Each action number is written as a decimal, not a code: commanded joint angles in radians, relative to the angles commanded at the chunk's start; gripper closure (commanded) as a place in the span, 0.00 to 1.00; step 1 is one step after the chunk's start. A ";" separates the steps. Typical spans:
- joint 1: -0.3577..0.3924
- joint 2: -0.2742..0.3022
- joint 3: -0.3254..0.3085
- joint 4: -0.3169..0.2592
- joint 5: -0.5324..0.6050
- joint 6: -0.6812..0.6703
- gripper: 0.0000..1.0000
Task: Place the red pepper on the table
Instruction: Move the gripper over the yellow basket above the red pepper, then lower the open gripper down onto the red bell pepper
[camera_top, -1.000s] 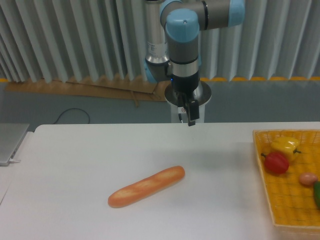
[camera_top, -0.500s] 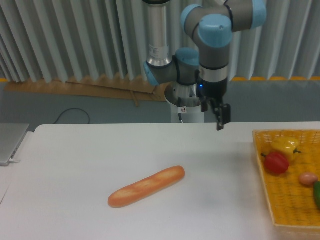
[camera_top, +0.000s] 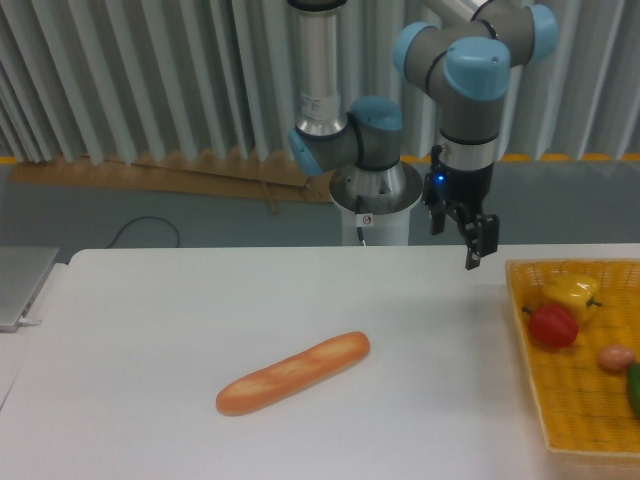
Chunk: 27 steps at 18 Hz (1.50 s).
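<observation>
Fixed camera, single view. Backdrop: grey corrugated wall panels with a strip of brown cardboard (camera_top: 150, 172) along their foot; grey floor behind, with a dark cable (camera_top: 140, 232) lying on it.

Table (camera_top: 150, 330): white, flat, filling the lower half of the frame; a grey flat object (camera_top: 18, 285), only partly in frame, at its left edge.

Baguette (camera_top: 293, 373): golden-brown, lying diagonally on the table near the centre, well apart from everything else.

Basket tray (camera_top: 535, 400): yellow, woven, at the table's right edge, cut off by the frame; it holds several items.

Red pepper (camera_top: 553, 325): glossy, roundish, lying inside the basket tray near its back left corner; just in front of and touching the yellow pepper (camera_top: 572, 291).

Further contents: a small pinkish-tan rounded item (camera_top: 616, 358) to the right of the red pepper; a green vegetable (camera_top: 635, 388) at the frame edge, mostly cut off.

Arm: grey with blue joint caps, its base (camera_top: 375, 200) behind the table's far edge; wrist pointing downward.

Gripper (camera_top: 473, 250): dark, hanging above the table just left of the basket tray's back left corner, above and to the left of the red pepper; empty, not touching anything; whether its fingers are apart or together cannot be told from this angle.
</observation>
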 joint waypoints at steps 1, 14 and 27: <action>0.000 -0.002 0.020 -0.008 0.018 0.002 0.00; 0.054 -0.041 0.057 -0.080 0.156 0.073 0.00; 0.086 -0.172 0.091 -0.034 0.207 0.092 0.00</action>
